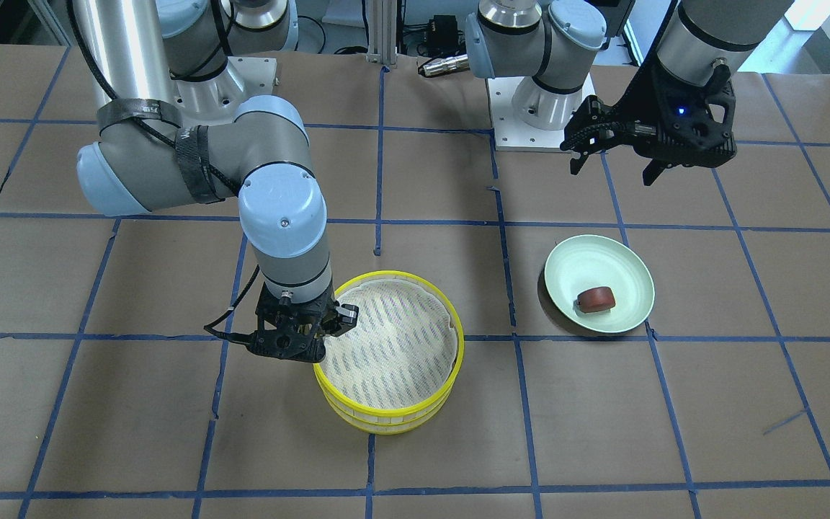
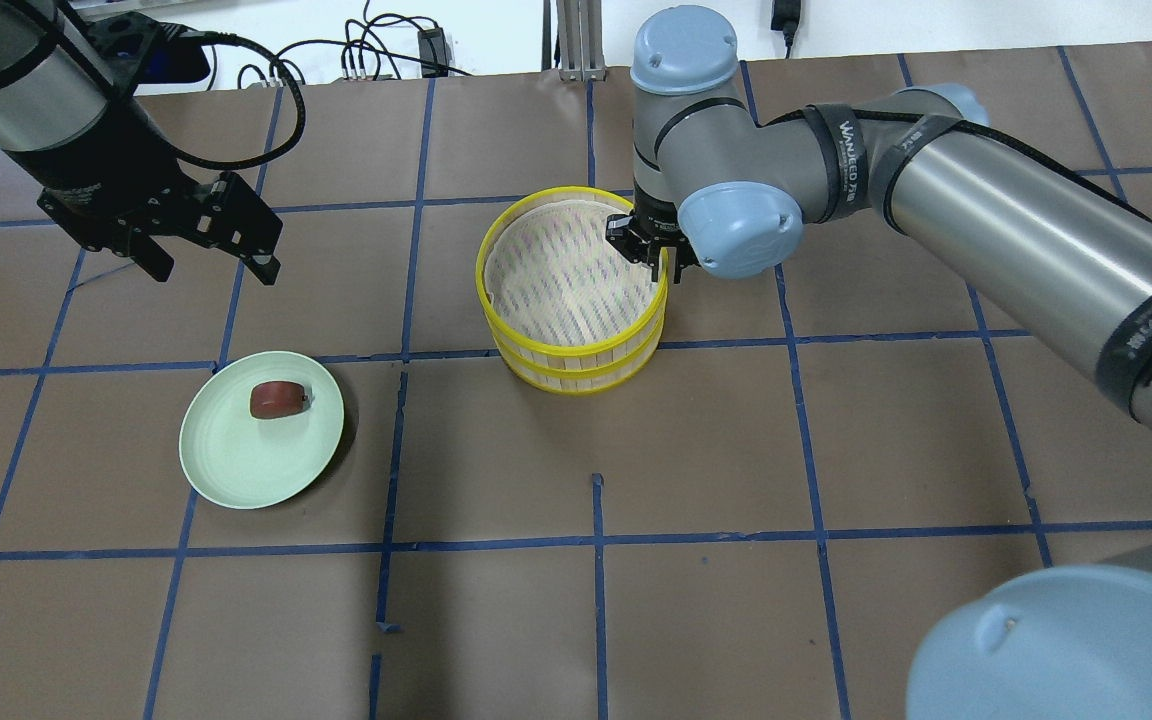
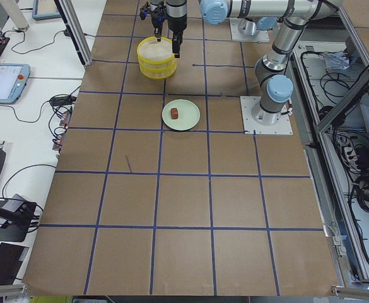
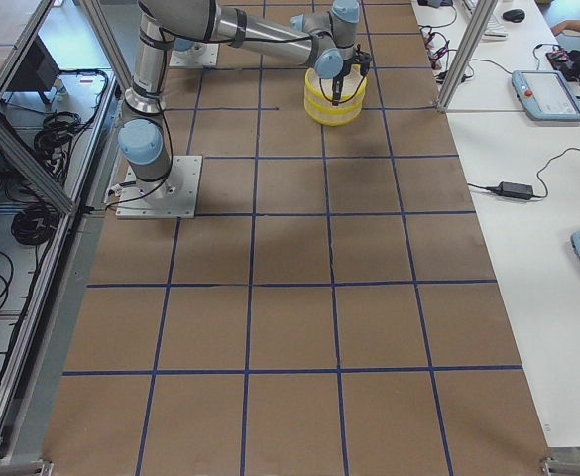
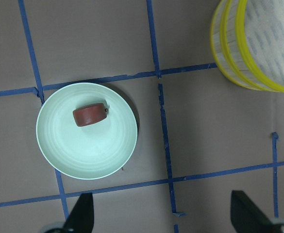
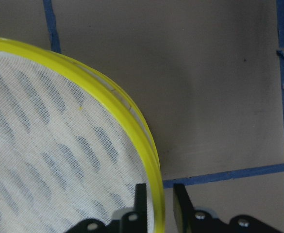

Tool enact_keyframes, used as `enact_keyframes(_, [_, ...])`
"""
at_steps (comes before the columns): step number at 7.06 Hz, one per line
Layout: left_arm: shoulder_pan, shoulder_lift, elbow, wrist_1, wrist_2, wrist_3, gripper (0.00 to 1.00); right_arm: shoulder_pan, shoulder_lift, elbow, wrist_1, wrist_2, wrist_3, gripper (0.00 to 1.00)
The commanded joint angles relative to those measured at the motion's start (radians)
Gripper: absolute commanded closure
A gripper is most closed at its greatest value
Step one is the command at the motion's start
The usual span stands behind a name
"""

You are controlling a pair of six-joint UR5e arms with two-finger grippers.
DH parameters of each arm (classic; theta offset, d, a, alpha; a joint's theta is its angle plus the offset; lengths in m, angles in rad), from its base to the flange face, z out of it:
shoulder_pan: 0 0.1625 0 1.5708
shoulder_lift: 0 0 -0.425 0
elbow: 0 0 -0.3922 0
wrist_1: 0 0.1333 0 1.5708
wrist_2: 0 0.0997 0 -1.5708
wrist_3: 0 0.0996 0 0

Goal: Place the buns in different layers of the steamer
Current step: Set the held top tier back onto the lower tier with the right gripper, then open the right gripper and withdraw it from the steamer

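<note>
My right pincer (image 6: 159, 196) straddles the top steamer layer (image 6: 132, 116) at its rim, clenched or not I cannot tell; stacking looks done, so next that pincer should let go of the rim and lift away.

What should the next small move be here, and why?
Probably open the right gripper and lift it clear of the steamer's rim. The top steamer tray shows a bare liner, the bun sits untouched, and the left gripper hangs above the table near the plate. The right gripper straddles the tray's rim; whether it grips is unclear.
</note>
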Motion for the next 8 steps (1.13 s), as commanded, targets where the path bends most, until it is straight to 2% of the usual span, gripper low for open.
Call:
enact_keyframes(1, [0.000, 0.000, -0.002, -0.002, 0.000, 0.000, 0.00, -0.009, -0.009, -0.014, 0.001, -0.001, -0.025, 0.16])
enact_keyframes(2, [0.000, 0.002, -0.003, -0.005, 0.005, 0.006, 0.00, -0.049, -0.038, -0.026, 0.018, -0.001, -0.091, 0.10])
enact_keyframes(3, [0.000, 0.008, -0.018, -0.005, 0.008, 0.024, 0.00, -0.117, -0.128, -0.034, 0.102, 0.022, -0.139, 0.08])
enact_keyframes(5, [0.001, 0.014, -0.023, -0.005, 0.009, 0.023, 0.00, -0.275, -0.323, -0.084, 0.412, 0.106, -0.278, 0.02])
enact_keyframes(6, [0.002, 0.014, -0.023, -0.003, 0.009, 0.023, 0.00, -0.300, -0.392, -0.125, 0.561, 0.095, -0.379, 0.02])
enact_keyframes(7, [0.000, 0.014, -0.023, -0.003, 0.008, 0.023, 0.00, -0.293, -0.464, -0.132, 0.628, 0.093, -0.395, 0.01])
enact_keyframes(8, [0.000, 0.014, -0.023, -0.003, 0.009, 0.026, 0.00, -0.287, -0.469, -0.112, 0.626, 0.093, -0.398, 0.01])
